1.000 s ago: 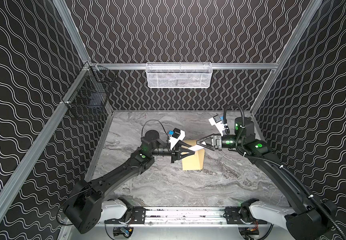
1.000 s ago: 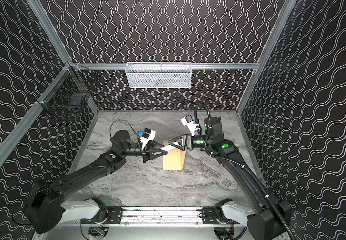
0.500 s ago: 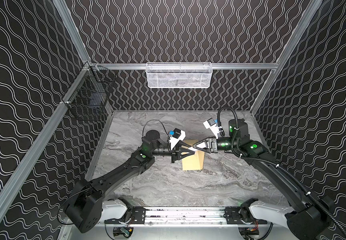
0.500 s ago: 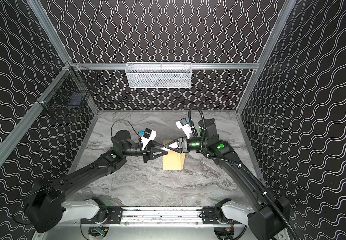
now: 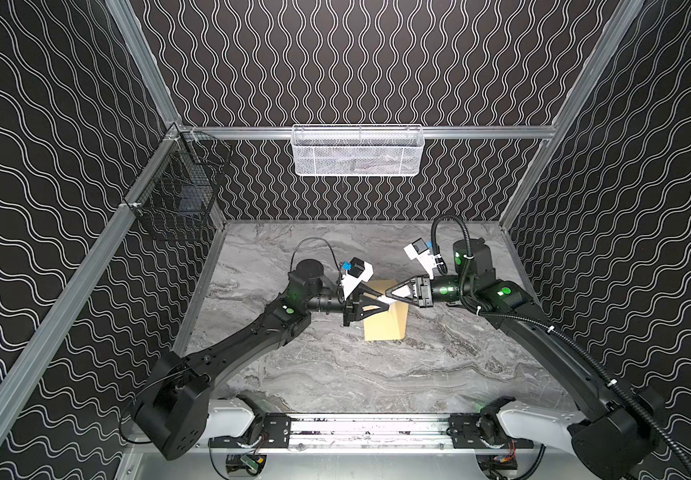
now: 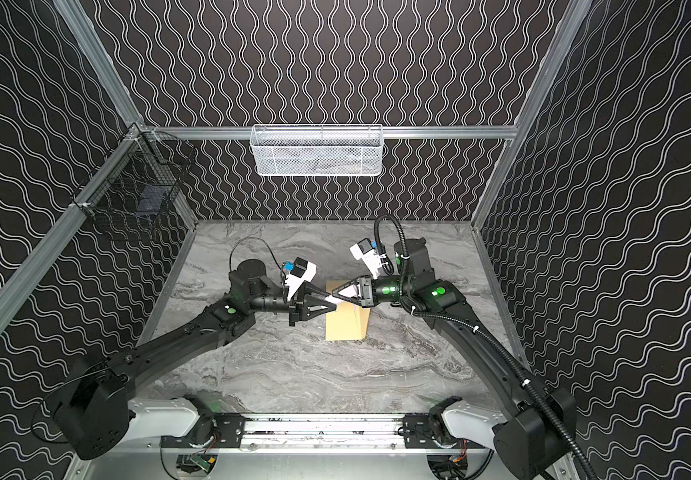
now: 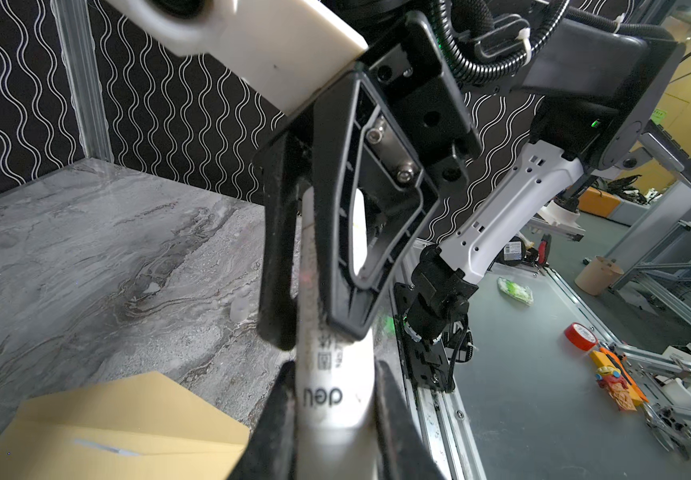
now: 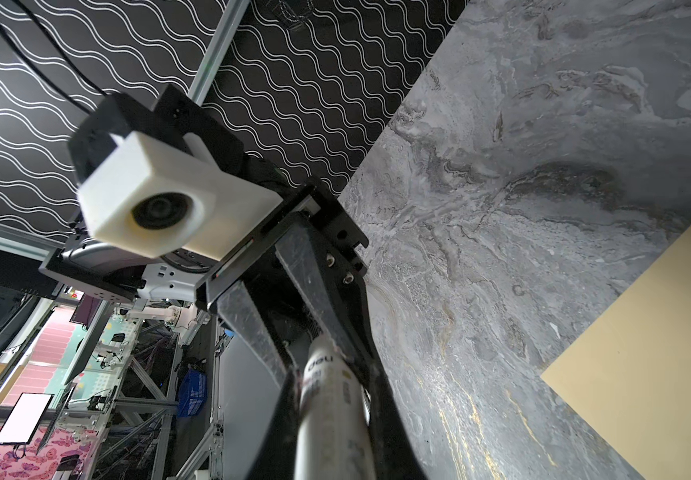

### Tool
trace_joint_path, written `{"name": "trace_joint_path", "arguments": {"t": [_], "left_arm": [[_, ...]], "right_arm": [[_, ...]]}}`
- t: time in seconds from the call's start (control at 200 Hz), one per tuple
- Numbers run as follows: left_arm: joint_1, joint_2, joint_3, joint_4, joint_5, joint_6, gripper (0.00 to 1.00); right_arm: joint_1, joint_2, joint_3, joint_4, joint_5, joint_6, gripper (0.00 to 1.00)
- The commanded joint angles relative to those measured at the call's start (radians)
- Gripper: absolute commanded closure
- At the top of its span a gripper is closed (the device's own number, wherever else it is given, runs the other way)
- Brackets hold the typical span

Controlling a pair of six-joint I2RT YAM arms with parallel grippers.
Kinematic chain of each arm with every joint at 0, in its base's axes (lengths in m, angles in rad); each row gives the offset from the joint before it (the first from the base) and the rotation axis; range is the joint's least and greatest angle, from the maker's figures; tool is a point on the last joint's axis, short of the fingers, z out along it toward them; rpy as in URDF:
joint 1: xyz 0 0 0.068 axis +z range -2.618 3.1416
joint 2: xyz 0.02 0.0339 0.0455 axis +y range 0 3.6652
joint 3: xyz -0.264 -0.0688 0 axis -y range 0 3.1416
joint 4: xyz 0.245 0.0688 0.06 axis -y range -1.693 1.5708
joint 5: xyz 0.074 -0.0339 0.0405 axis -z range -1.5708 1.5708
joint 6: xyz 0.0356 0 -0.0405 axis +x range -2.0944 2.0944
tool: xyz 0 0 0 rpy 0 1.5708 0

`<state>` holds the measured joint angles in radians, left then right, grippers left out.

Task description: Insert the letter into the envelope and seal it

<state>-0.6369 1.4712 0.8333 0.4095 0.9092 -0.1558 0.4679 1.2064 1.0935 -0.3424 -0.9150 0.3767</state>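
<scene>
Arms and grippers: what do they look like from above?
Both are black jointed arms, left arm and right arm, with white base segments and glowing green dots. The left gripper and right gripper have black triangular open-frame fingers and white camera housings. A ribbed black hose runs along the right arm; a thin black cable loops over the left.

Left arm [image 5: 252,336] and right arm [image 5: 510,299] meet over envelope [image 5: 383,328]; front tabletop [image 5: 377,374] open
</scene>
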Motion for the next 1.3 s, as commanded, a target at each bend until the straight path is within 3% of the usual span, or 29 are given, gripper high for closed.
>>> {"name": "trace_joint_path", "arguments": {"t": [0.0, 0.03, 0.075, 0.165, 0.225, 0.38, 0.475, 0.561, 0.626, 0.696, 0.806, 0.931, 1.186, 1.296], "left_arm": [[0.003, -0.001, -0.013, 0.031, -0.087, 0.002, 0.67], [0.005, -0.009, -0.027, 0.040, -0.118, -0.008, 0.57], [0.010, -0.026, -0.056, 0.045, -0.187, -0.014, 0.49], [0.028, -0.071, -0.120, 0.020, -0.325, -0.014, 0.48], [0.041, -0.109, -0.189, 0.037, -0.401, -0.034, 0.39], [0.040, -0.194, -0.279, -0.022, -0.543, -0.070, 0.38], [-0.013, -0.209, -0.269, -0.119, -0.599, -0.113, 0.46], [-0.101, -0.168, -0.225, -0.226, -0.703, -0.166, 0.63], [-0.130, -0.109, -0.203, -0.279, -0.752, -0.271, 0.79], [-0.159, -0.061, -0.232, -0.209, -0.766, -0.383, 0.81], [-0.212, 0.021, -0.244, -0.131, -0.814, -0.540, 0.93], [-0.246, 0.113, -0.215, -0.068, -0.801, -0.625, 1.00], [-0.282, 0.231, -0.183, -0.078, -0.849, -0.727, 1.00], [-0.290, 0.258, -0.158, -0.164, -0.913, -0.758, 1.00]], "right_arm": [[0.003, 0.002, 0.042, -0.051, 0.040, -0.014, 1.00], [0.004, 0.007, 0.062, -0.079, 0.089, -0.025, 1.00], [0.004, 0.025, 0.103, -0.141, 0.188, -0.045, 1.00], [0.003, 0.082, 0.187, -0.261, 0.437, -0.075, 1.00], [0.000, 0.138, 0.229, -0.310, 0.571, -0.094, 1.00], [-0.007, 0.309, 0.311, -0.319, 0.755, -0.117, 1.00], [-0.006, 0.415, 0.368, -0.302, 0.815, -0.121, 1.00], [-0.007, 0.512, 0.428, -0.300, 0.850, -0.130, 1.00], [-0.002, 0.581, 0.475, -0.312, 0.870, -0.138, 1.00], [0.002, 0.645, 0.515, -0.325, 0.888, -0.141, 1.00], [0.015, 0.719, 0.534, -0.323, 0.900, -0.136, 1.00], [0.041, 0.751, 0.520, -0.311, 0.910, -0.139, 1.00], [0.048, 0.775, 0.491, -0.290, 0.953, -0.130, 1.00], [0.049, 0.794, 0.500, -0.293, 0.977, -0.126, 1.00]]}}
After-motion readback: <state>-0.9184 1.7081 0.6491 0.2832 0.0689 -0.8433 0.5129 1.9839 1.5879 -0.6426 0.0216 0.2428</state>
